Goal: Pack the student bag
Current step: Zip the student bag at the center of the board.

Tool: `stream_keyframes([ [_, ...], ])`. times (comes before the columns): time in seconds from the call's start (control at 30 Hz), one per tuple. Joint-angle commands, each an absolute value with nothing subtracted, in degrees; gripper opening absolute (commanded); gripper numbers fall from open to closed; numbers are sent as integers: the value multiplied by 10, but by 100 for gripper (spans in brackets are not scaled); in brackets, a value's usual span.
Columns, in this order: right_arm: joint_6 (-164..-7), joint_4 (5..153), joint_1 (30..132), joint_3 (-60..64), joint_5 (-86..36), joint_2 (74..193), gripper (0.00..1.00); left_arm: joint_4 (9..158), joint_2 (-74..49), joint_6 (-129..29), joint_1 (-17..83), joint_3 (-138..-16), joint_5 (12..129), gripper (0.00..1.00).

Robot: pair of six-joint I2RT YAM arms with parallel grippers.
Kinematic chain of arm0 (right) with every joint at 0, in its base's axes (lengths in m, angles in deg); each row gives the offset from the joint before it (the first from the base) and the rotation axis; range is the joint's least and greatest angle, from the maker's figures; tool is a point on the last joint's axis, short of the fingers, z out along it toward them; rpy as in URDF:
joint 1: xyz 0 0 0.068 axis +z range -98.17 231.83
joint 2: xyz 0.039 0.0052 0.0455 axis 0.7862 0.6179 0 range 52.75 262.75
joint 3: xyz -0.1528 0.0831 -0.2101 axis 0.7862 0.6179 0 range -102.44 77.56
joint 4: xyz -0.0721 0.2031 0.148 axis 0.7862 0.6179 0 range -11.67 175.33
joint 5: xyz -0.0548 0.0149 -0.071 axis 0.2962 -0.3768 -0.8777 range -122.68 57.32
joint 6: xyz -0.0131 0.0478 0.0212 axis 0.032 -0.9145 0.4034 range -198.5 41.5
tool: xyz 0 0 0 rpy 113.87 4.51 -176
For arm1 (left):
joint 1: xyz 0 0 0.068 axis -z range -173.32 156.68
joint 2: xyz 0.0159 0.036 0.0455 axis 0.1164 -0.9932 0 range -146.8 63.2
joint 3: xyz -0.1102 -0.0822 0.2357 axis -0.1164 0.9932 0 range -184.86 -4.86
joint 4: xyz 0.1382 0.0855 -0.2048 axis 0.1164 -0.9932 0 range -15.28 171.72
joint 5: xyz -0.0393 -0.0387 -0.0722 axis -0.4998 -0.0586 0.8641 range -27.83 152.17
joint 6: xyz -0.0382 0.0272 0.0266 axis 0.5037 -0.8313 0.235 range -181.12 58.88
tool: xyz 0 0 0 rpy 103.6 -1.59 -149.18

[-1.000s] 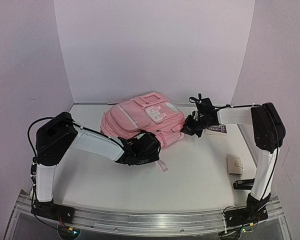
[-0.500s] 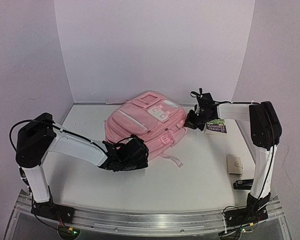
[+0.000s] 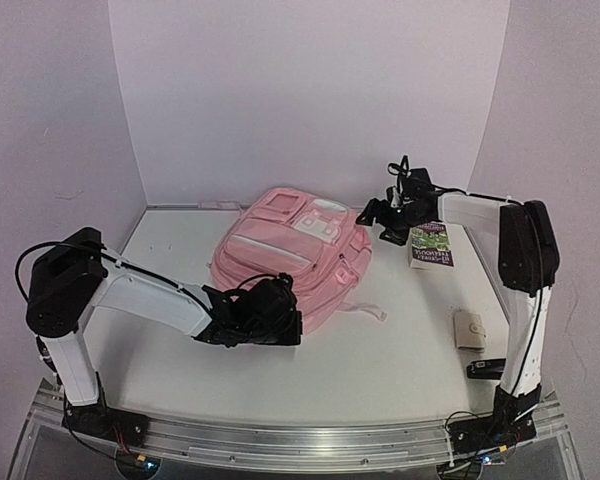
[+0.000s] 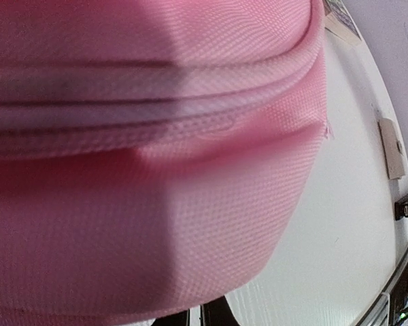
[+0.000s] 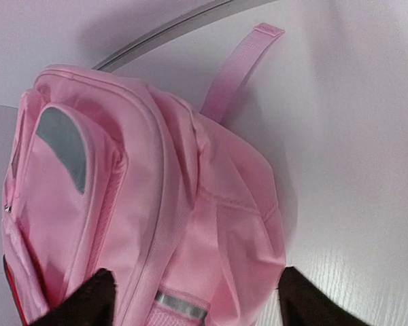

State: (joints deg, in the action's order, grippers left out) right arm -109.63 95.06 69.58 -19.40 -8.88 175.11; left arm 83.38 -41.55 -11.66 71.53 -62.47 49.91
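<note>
- A printed packet (image 3: 430, 243) and a beige wallet (image 3: 469, 328) are lying right of the student bag (image 3: 290, 255), which is resting flat mid-table.
- My right gripper (image 3: 378, 216) is reaching at its far right side, fingers (image 5: 88, 302) spread wide, gripping nothing.
- My left gripper (image 3: 278, 318) is pressing on its near edge; fabric is hiding the grip, so I cannot tell.
- A white table (image 3: 400, 385) is carrying everything.

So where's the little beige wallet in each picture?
Top external: the little beige wallet lies on the white table, near its right edge.
Left wrist: it shows as a tan strip at the far right edge.
Right wrist: not in it.
Shared landmark: the pink student bag shows in all three.
</note>
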Motion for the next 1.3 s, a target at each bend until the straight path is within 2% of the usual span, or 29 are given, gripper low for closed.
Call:
stream_keyframes([
  [0.0, -1048, 972, 693, -139, -39, 1625, 98, 870, -433, -144, 724, -657, 541, 0],
  [0.17, -1049, 991, 694, -42, 4, 1549, 98, 880, -440, -153, 724, -666, 543, 0],
  [0.33, -1081, 986, 732, 52, 76, 1522, 92, 891, -452, -166, 724, -681, 553, 0],
  [0.5, -1093, 946, 784, 124, 78, 1502, 86, 902, -466, -190, 724, -704, 563, 0],
  [0.77, -1135, 920, 829, 121, 81, 1562, 85, 926, -484, -227, 724, -727, 585, 0],
  [0.97, -1166, 908, 836, 93, 84, 1608, 78, 930, -489, -244, 725, -732, 598, 0],
  [1.13, -1199, 888, 837, 85, 93, 1636, 64, 918, -492, -276, 740, -738, 550, 0],
  [1.27, -1206, 886, 837, 67, 103, 1650, 38, 893, -500, -300, 749, -755, 517, 0],
])
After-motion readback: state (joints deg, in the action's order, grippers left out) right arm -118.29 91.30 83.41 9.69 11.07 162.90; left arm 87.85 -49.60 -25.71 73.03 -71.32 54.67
